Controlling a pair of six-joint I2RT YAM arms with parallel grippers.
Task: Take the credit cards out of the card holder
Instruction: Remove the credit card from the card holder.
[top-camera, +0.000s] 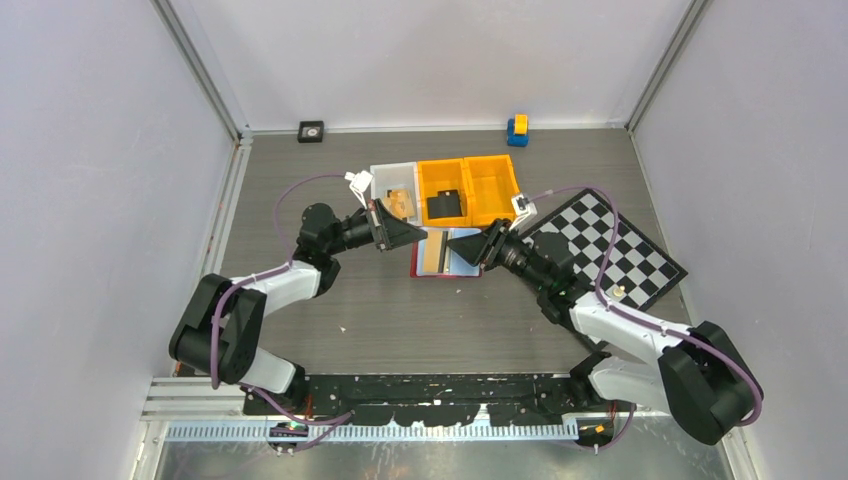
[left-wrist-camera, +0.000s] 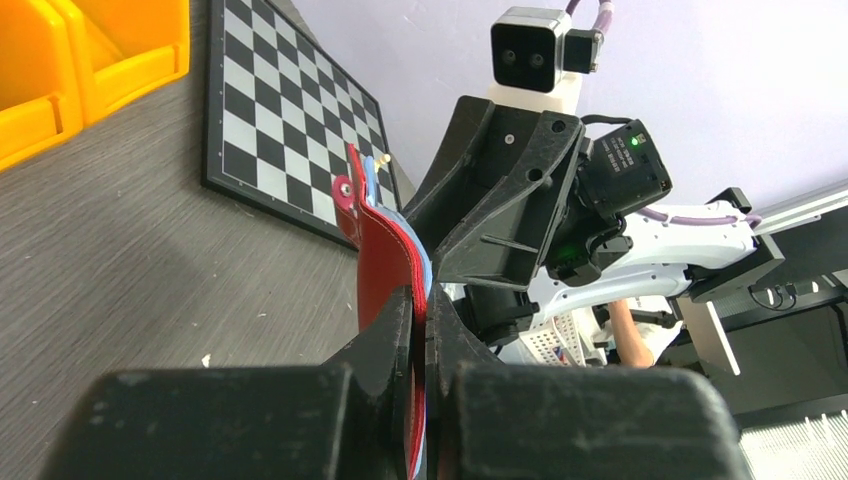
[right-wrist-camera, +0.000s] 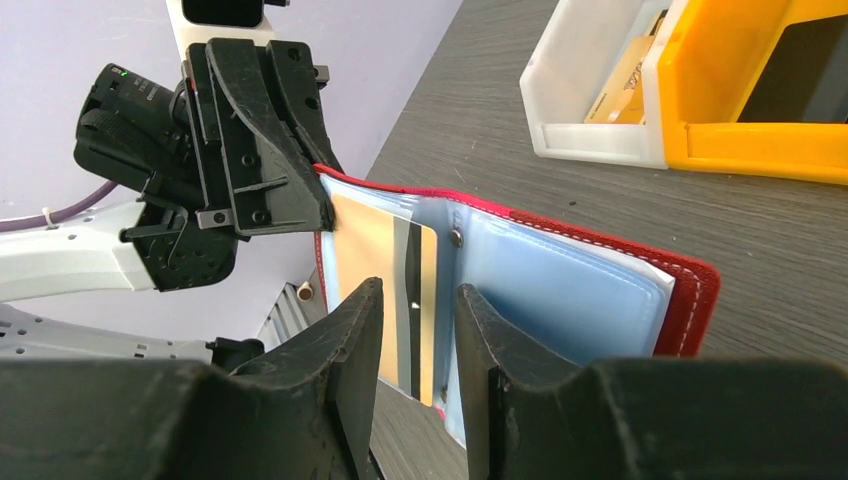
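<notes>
Left gripper (left-wrist-camera: 420, 335) has its jaws pressed together on the edge of the small flat red folding card holder (right-wrist-camera: 560, 290), pinching the left flap and keeping it raised off the grey wood-grain tabletop (top-camera: 380, 320); the other half is up in the air too, opened out like a book between the two arms, just in front of the orange plastic bins (top-camera: 468, 190) and the white plastic bin (right-wrist-camera: 590, 140).

Right gripper (right-wrist-camera: 420, 295) is lined up at the open face with its jaws apart and nothing in them; in the gap beyond its fingertips sits a thin tan rectangular credit card with a dark stripe (right-wrist-camera: 385, 240), tucked in a pale bluish clear sleeve, its lower end poking out past the sleeve edge; whether more cards lie behind it, I cannot tell.

So, by my reading, this is the reach-in for an extraction: one arm bracing, the other about to take a card.

The next move calls for the right fingers to slip over the exposed end of that card, close on it alone and not on the soft plastic, then draw it straight along the sleeve; the left clamp needs to hold firm, or the whole holder would drag along.
</notes>
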